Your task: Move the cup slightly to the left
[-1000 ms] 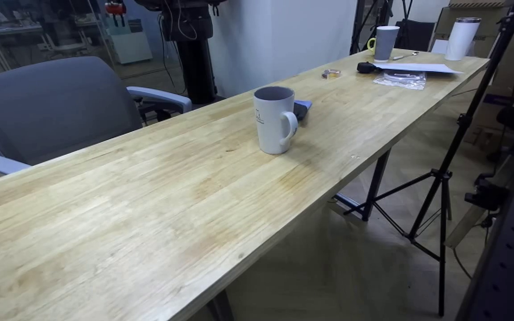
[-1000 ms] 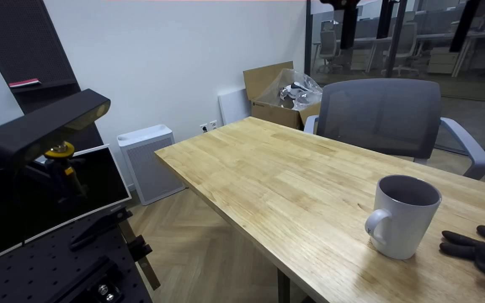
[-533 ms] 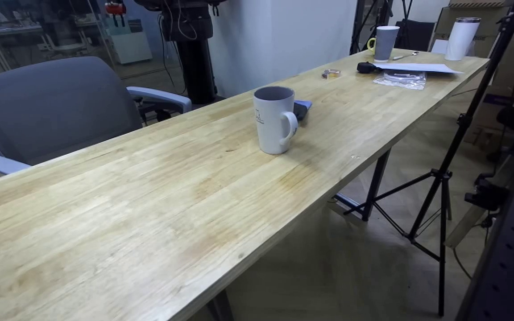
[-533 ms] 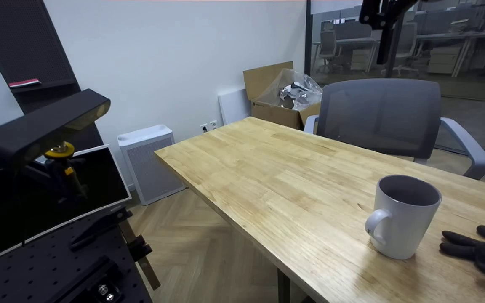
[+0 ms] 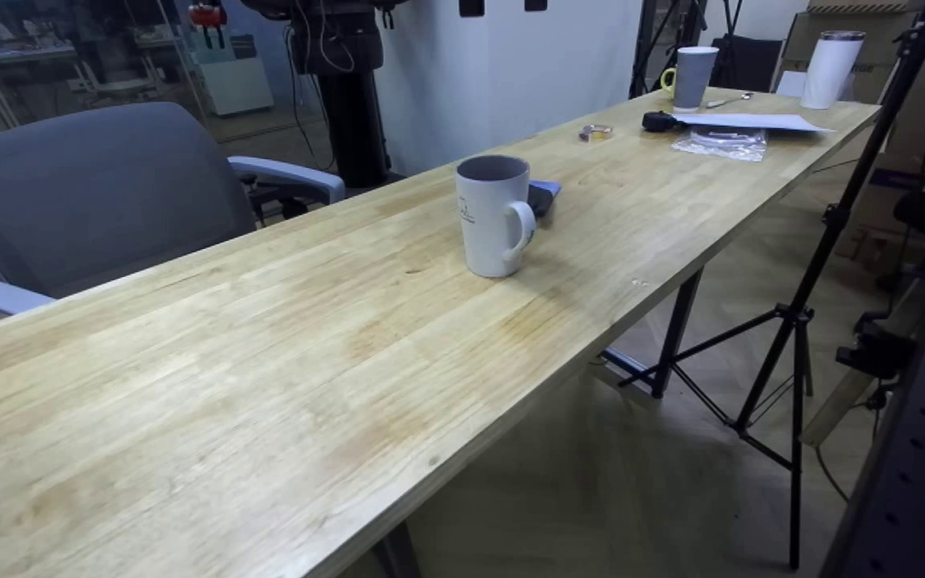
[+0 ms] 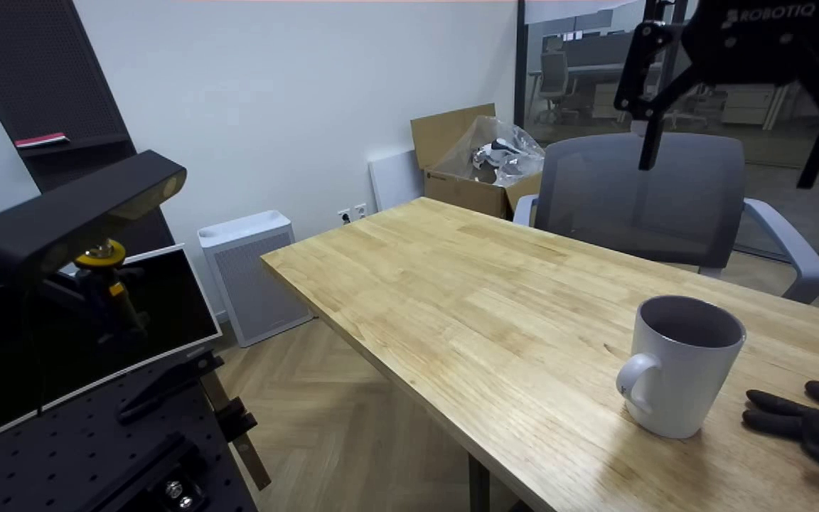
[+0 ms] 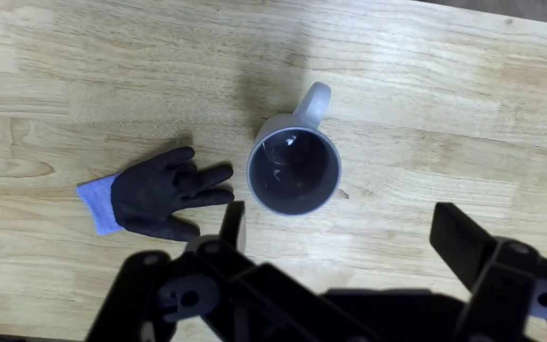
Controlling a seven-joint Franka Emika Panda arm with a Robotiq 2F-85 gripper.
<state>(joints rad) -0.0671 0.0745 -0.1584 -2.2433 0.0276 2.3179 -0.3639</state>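
Note:
The cup is a white mug with a dark grey inside. It stands upright on the wooden table in both exterior views [image 5: 485, 233] [image 6: 687, 380], and its open top shows in the wrist view [image 7: 295, 185]. My gripper is open and empty, with its fingers wide apart in the wrist view [image 7: 341, 213]. It hangs well above the table and the cup in an exterior view [image 6: 728, 169]. Only its fingertips [image 5: 503, 6] show at the top edge in an exterior view. In the wrist view the cup lies ahead of the fingertips, nearer the left finger. Nothing touches the cup.
A black glove with a blue cuff [image 7: 147, 199] lies beside the cup. The wooden table [image 6: 452, 284] has a chair [image 6: 644, 199] along its side. A grey cup [image 5: 694, 80], a white tumbler [image 5: 832, 72] and paper [image 5: 747, 122] are at the far end. A tripod [image 5: 800, 313] stands beside the table.
My gripper has come down and shifted rightward in an exterior view, and its fingertips have entered at the top in an exterior view. It stays open. The cup and glove have not moved.

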